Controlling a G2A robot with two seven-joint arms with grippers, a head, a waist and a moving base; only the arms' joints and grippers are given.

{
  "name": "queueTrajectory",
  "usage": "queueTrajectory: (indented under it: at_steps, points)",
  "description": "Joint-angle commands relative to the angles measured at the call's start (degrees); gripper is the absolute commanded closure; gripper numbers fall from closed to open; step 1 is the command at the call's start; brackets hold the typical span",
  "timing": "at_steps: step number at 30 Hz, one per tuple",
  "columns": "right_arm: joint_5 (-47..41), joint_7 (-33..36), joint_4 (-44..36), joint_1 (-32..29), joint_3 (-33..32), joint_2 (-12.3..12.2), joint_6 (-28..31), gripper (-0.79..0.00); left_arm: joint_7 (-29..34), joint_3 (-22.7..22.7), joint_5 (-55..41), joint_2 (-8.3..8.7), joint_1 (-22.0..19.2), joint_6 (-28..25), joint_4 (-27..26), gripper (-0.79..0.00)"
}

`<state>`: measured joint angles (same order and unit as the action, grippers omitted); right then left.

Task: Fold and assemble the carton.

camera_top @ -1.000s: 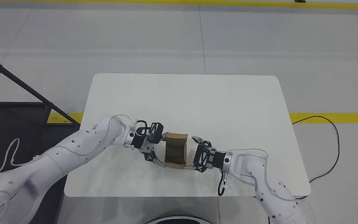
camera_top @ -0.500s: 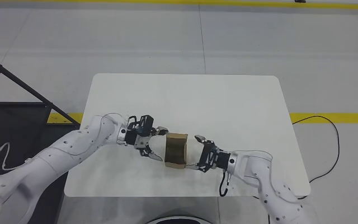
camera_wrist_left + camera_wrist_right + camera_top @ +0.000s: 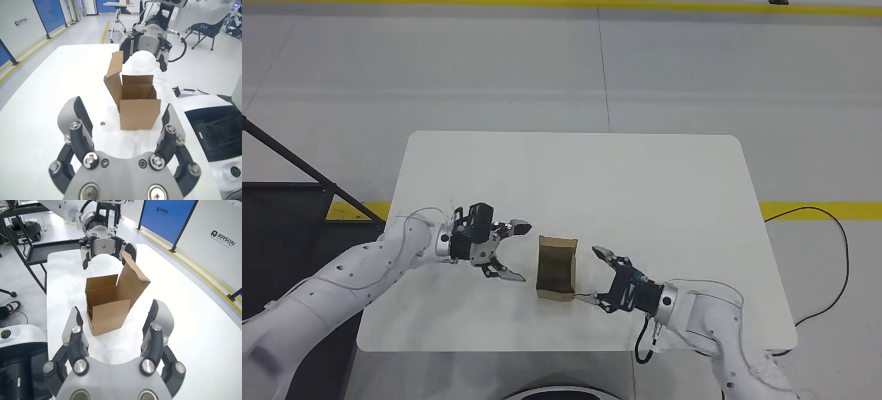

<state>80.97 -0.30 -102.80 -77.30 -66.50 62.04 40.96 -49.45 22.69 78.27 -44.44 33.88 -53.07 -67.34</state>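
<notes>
A small brown carton [image 3: 556, 268] stands upright on the white table [image 3: 642, 180] near its front edge. Its top is open and one long flap sticks up. My left gripper [image 3: 519, 252] is open, a short way off one side of the carton and not touching it. My right gripper [image 3: 591, 274] is open on the opposite side, also apart from it. In the left wrist view the carton [image 3: 140, 115] sits ahead of my open left gripper [image 3: 123, 108], with the right gripper [image 3: 143, 60] beyond. In the right wrist view the carton [image 3: 109, 315] stands before my right gripper [image 3: 116, 308].
A tiny brown scrap [image 3: 102, 123] lies on the table beside the carton. A black metal cart [image 3: 36, 253] stands off the table's left end. The table's front edge runs close behind both arms; the far half of the table is bare.
Both grippers have drawn back from the carton's sides, the left one to the left and the right one to the right. The carton stays standing in place.
</notes>
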Motion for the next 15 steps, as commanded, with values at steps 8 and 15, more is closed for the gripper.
queueTrajectory:
  at_steps: [8,15]
  points:
    - [0.0,0.0,0.1,0.0,0.0,0.0,0.0,-0.785,-0.4,1.3,0.1,0.98,1.6,1.2,-0.6,-0.785]
    - [-1.7,0.9,-2.1,-1.3,0.6,0.0,0.5,-0.785,2.0,2.5,-0.6,0.92,2.6,2.0,-2.6,-0.785]
